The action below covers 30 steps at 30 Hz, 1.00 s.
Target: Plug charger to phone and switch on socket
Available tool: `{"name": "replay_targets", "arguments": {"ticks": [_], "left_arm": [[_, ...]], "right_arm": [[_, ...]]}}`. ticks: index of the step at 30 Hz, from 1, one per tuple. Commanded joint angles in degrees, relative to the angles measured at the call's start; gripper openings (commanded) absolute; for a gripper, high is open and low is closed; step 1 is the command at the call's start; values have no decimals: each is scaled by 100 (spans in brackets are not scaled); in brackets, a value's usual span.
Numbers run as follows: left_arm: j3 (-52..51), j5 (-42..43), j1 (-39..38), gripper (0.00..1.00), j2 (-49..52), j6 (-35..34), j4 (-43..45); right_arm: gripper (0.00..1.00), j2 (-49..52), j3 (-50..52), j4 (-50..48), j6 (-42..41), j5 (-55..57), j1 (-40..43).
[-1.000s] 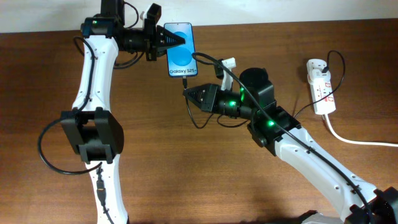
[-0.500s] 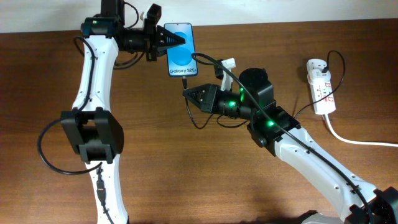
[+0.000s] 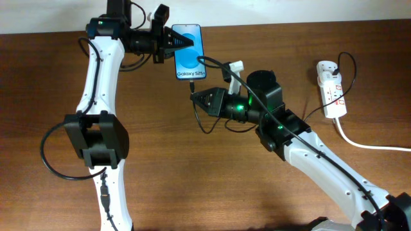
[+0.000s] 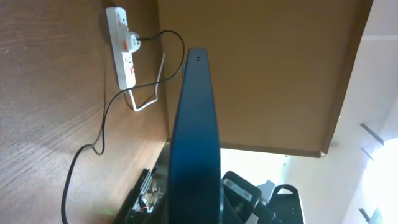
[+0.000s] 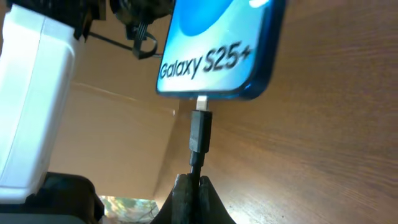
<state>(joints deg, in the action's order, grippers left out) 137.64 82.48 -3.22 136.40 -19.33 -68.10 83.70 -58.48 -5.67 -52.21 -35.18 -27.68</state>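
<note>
The phone (image 3: 190,51) has a blue screen and is held off the table at the back. My left gripper (image 3: 182,43) is shut on its side. In the left wrist view the phone shows edge-on (image 4: 196,124). My right gripper (image 3: 196,96) is shut on the charger cable (image 5: 196,163) just below the black plug (image 5: 200,130). The plug's metal tip meets the port in the phone's lower edge (image 5: 211,59), and part of the tip shows. The white socket (image 3: 331,90) lies at the right and also shows in the left wrist view (image 4: 121,46).
A thick white cable (image 3: 369,145) runs from the socket to the right edge. The thin black charger cable (image 4: 93,146) trails across the wooden table (image 3: 192,179) from a plug head on the socket (image 3: 326,67). A pale wall runs along the back.
The left gripper and the phone have shifted slightly to the right. The right gripper has followed a little with the plug.
</note>
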Motion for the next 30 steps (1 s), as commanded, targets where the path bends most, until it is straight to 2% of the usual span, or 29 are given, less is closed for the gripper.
{"name": "replay_targets", "arguments": {"ticks": [1, 15, 23, 30], "left_arm": [[2, 173, -15, 0, -11, -55, -4], [2, 17, -11, 0, -11, -55, 20], [2, 17, 39, 0, -11, -55, 39], [2, 20, 37, 0, -11, -55, 37]], "right_arm": [[4, 37, 24, -17, 98, 94, 76], [4, 37, 24, -28, 98, -339, 70], [4, 37, 24, 197, 229, -402, 72], [4, 37, 24, 26, 227, -313, 76]]}}
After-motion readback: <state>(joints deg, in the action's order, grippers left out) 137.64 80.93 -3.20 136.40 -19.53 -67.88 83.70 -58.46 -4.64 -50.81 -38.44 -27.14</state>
